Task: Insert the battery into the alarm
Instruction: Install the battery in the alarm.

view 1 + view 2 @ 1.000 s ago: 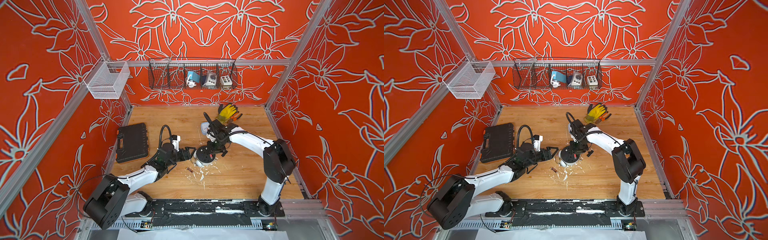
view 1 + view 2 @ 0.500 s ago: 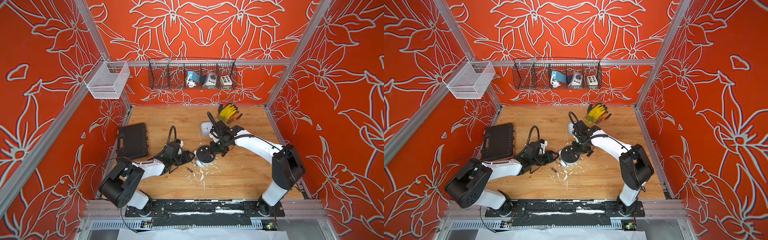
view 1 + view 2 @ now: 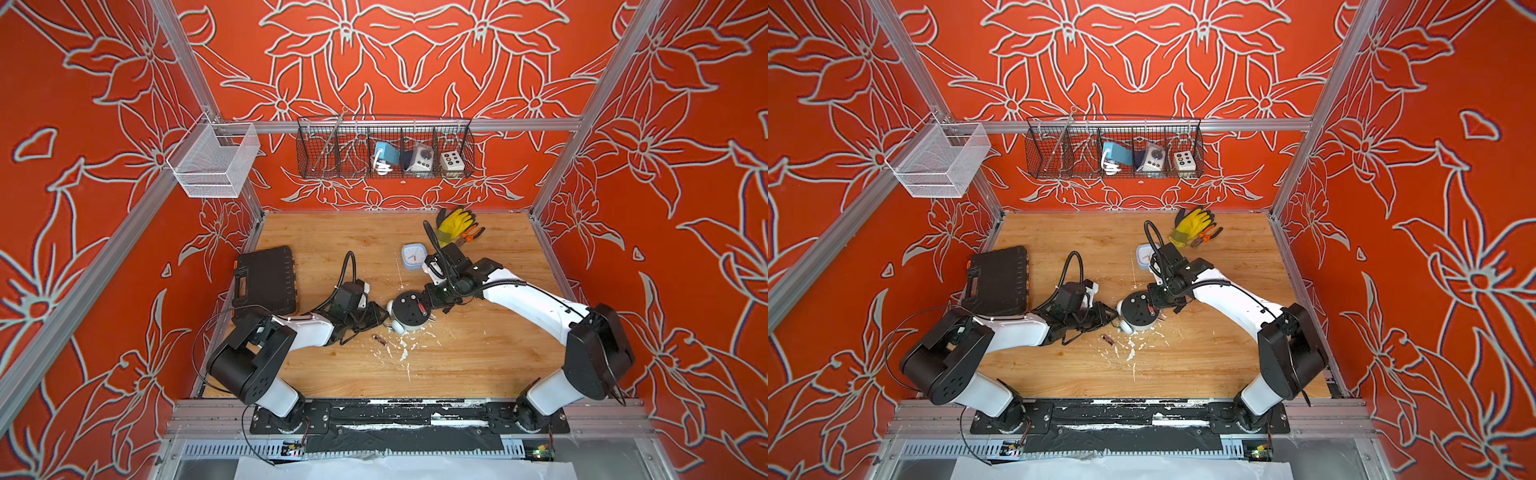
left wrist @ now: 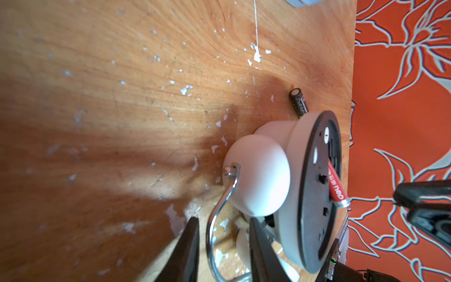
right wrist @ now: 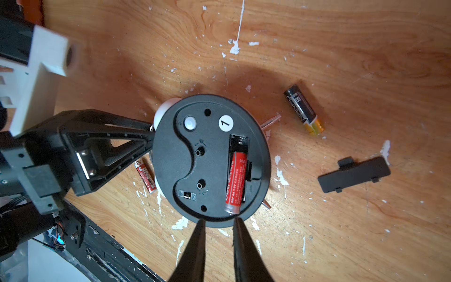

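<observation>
The round white twin-bell alarm clock with a black plastic back (image 5: 207, 158) lies face down near the middle of the scuffed wooden table (image 5: 341, 61). The red cylindrical battery (image 5: 235, 180) sits half inside the clock's open battery slot (image 5: 239, 144): one end is down in the slot, short of the spring, and the other rides up over the rim of the back. The right gripper (image 5: 219, 222) hovers just short of that raised end, its jaws a narrow gap apart with nothing between them. The left gripper (image 4: 223, 219) straddles the clock's bent wire handle (image 4: 219, 200) beside a bell, jaws apart and not visibly pinching it. The step in hand looks like seating the battery. To do it well, the left jaws should probably close on the handle first to steady the clock. The right fingertips can then push the raised end toward the spring and press it down gently, since a sideways nudge could flip it out. A black-and-gold spare battery (image 5: 303, 109) and the flat black slot cover (image 5: 353, 174) lie loose nearby.
</observation>
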Tool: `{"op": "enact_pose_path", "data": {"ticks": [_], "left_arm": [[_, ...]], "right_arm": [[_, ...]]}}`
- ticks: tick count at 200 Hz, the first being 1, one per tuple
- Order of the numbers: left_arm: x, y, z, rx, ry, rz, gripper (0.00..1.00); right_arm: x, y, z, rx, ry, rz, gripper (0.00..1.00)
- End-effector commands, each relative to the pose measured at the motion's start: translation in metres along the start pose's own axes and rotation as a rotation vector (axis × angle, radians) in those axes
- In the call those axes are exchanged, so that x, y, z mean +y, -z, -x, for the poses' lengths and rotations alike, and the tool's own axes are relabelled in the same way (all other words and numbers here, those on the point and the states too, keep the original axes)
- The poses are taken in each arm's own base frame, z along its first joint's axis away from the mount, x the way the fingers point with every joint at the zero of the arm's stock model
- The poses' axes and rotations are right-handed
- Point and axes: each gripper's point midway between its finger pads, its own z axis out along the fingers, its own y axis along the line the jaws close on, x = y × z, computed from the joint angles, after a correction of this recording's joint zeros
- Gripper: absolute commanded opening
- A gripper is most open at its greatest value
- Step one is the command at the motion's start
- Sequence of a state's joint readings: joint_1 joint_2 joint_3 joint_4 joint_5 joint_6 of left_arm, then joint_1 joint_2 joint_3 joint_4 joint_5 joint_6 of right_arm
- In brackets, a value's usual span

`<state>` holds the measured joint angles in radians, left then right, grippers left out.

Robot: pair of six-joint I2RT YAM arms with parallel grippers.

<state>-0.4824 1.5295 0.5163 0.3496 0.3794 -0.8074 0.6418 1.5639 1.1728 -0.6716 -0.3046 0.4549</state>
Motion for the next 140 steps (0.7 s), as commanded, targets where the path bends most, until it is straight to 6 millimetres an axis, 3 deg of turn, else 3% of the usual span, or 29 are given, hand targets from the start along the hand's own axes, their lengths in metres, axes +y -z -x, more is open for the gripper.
{"op": "enact_pose_path", "data": {"ticks": [1,113,140], "left_arm": [[0.007,0.004,-0.001,-0.007,0.006,0.029,0.28],[0.020,-0.015,-0.014,0.103,0.059,0.116,0.16],[0.018,-0.013,-0.010,0.097,0.046,0.133,0.07]], "right_arm": [[-0.006,-0.005,-0.002,0.000,0.005,-0.022,0.23],[-0.005,0.001,-0.005,-0.015,0.014,-0.010,0.22],[-0.006,0.004,-0.008,-0.025,0.013,-0.013,0.22]]}}
